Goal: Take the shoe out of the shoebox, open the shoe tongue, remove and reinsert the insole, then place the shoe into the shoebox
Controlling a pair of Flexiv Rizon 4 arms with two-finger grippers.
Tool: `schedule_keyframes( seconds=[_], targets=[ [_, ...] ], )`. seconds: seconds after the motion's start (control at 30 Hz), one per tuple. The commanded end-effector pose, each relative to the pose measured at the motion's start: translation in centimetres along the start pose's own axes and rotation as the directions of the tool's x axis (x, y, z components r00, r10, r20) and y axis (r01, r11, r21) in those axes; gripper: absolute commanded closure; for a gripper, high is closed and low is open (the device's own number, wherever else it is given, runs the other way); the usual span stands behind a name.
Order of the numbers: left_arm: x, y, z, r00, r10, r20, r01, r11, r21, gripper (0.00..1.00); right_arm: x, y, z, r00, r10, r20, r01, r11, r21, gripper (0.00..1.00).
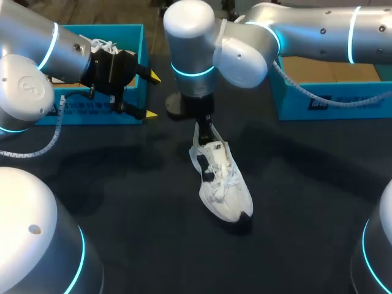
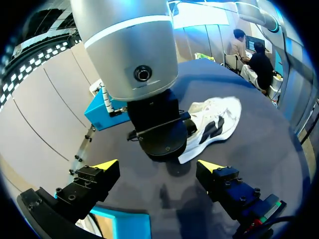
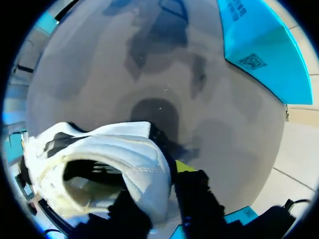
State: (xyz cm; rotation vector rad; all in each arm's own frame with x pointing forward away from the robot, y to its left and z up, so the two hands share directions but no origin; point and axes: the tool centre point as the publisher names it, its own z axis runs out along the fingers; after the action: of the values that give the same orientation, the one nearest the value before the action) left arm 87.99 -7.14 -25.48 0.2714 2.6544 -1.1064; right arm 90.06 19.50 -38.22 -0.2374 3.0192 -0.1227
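The right hand (image 1: pixel 205 125) is gripping the white shoe (image 1: pixel 223 180) by its heel collar, one finger inside the opening and one outside. The shoe is sitting out near the middle of the bench (image 1: pixel 122 202), toe pointing to the near side, while the left hand (image 1: pixel 151 95) is hanging open and empty beside the blue shoebox (image 1: pixel 131 43) at the far left. The shoe is judged light, with a soft upper likely to fold when pinched, loose laces liable to snag and a stiffer sole, so the heel is serving for steadying and the tongue's free edge is looking the best hold for opening.
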Motion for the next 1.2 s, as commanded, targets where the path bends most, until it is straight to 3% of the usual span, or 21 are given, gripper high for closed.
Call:
schedule_keyframes(
  seconds=[0.03,0.23,0.47,0.7,1.13,1.2],
  targets=[
    [0.1,0.0,0.0,1.000,0.001,0.001,-0.001,1.000,-0.001,0.00,0.5,-0.7,-2.3,1.000,0.028,0.003,-0.028,1.000,-0.008,1.00],
    [0.1,0.0,0.0,1.000,0.001,0.001,-0.001,1.000,-0.001,0.00,0.5,-1.7,-7.3,0.999,0.033,0.034,-0.034,0.999,0.004,1.00],
    [0.1,0.0,0.0,1.000,0.001,0.001,-0.001,1.000,-0.001,0.00,-0.2,-3.6,-13.2,1.000,0.003,-0.023,-0.002,0.999,0.048,1.00],
    [0.1,0.0,0.0,1.000,0.001,0.001,-0.001,1.000,-0.001,0.00,-1.0,-5.3,-18.5,1.000,-0.006,-0.006,0.006,0.999,0.037,1.00],
    [0.1,0.0,0.0,1.000,0.001,0.001,-0.001,1.000,-0.001,0.00,-3.3,-9.1,-23.8,0.997,-0.075,0.024,0.074,0.996,0.057,1.00],
    [0.1,0.0,0.0,1.000,0.001,0.001,-0.001,1.000,-0.001,0.00,-3.5,-9.7,-24.2,0.998,-0.053,0.043,0.048,0.991,0.122,1.00]
  ],
)
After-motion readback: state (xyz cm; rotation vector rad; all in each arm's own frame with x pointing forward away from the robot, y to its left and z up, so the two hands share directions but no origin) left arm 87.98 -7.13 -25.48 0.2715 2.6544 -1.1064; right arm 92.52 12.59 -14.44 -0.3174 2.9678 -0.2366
